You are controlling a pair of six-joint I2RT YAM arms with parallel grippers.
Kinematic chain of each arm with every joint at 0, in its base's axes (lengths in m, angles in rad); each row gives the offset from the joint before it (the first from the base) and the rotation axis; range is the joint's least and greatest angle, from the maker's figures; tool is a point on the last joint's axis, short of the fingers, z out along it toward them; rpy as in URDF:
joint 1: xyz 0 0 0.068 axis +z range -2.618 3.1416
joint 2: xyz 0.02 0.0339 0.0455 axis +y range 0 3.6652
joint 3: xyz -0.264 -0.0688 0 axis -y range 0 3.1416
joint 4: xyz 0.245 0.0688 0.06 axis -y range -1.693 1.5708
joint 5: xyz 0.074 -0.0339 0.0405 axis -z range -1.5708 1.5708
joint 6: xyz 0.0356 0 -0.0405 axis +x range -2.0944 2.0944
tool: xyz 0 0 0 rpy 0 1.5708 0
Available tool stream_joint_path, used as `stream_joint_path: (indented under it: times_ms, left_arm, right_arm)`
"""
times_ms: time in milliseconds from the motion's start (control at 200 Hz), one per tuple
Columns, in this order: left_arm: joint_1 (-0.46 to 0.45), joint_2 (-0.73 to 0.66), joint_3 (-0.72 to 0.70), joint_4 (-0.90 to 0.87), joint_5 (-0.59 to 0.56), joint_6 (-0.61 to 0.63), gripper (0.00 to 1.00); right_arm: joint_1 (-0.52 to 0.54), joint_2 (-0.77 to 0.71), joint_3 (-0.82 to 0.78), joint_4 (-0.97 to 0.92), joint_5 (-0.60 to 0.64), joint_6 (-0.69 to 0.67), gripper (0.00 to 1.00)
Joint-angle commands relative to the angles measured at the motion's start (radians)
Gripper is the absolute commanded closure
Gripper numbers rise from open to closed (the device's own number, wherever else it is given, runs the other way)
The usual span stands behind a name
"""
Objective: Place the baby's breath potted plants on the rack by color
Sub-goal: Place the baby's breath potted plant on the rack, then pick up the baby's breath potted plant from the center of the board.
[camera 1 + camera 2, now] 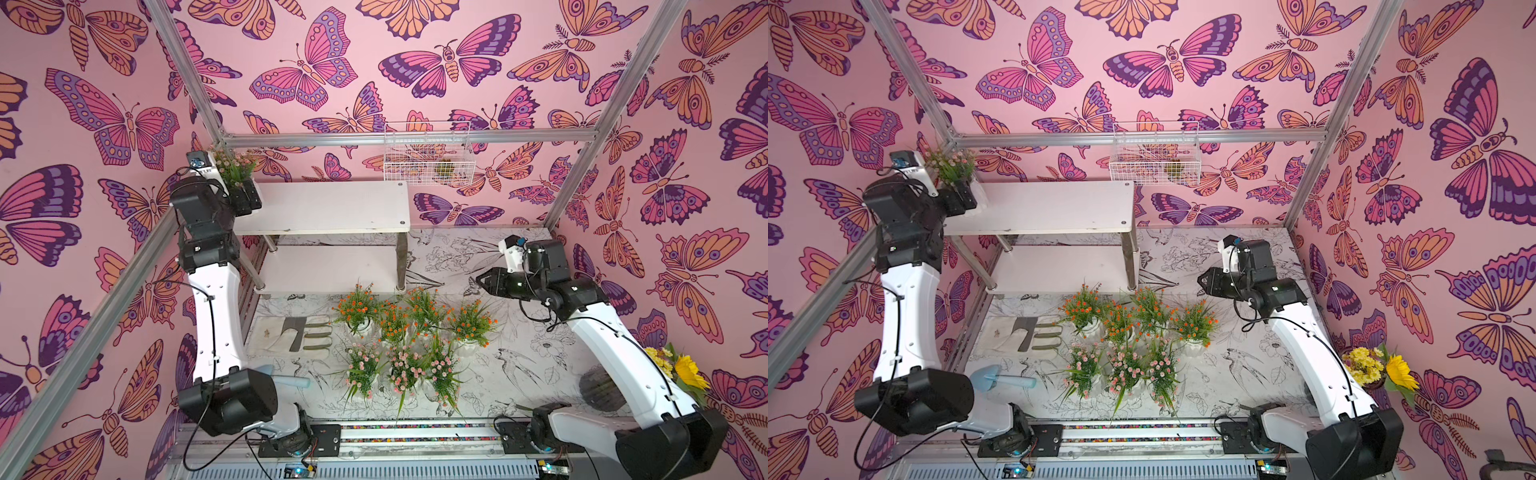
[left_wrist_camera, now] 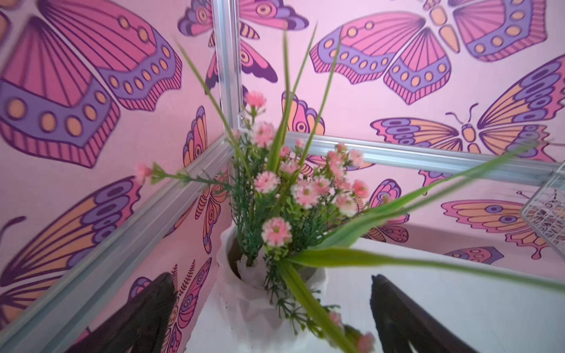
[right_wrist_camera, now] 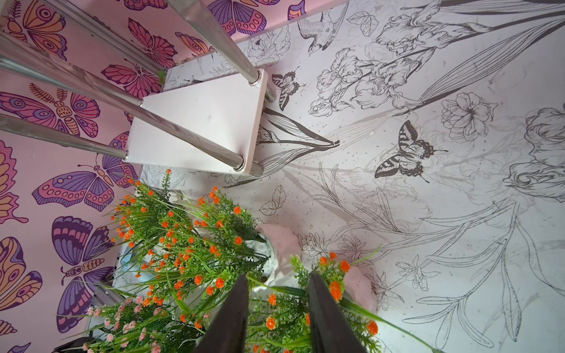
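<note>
Pink butterfly wallpaper (image 1: 332, 62) is covering all three walls, with aluminium framing (image 1: 311, 139) running along their corners. A white wire basket (image 1: 428, 153) is hanging on the far wall above a floor sheet (image 1: 519, 365) printed with ink-drawn flowers and birds.

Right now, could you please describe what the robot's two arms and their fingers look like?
The left arm and right arm match: glossy white curved links between boxy black joints, with thin black cables clipped along them. Each wrist carries a small white camera mount with a blue part. The fingers are dark, tapering wedges.
</note>
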Motion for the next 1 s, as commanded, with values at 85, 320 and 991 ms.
stream_joint_path:
  times_ms: [85,320,991]
  left_arm:
    - [-0.011,-0.134,-0.122,0.030,-0.032,-0.077,0.00]
    - [-0.109,-0.307,-0.252,0.018,-0.009,-0.143,0.00]
    - [-0.593,-0.565,-0.701,0.009,0.225,-0.195,0.00]
  right_arm:
    - [-0.006,-0.036,-0.061,0.041,0.070,-0.010,0.65]
    - [-0.006,-0.076,-0.137,0.038,0.110,0.001,0.65]
    - [0.056,-0.476,-0.266,-0.315,0.169,0.134,0.66]
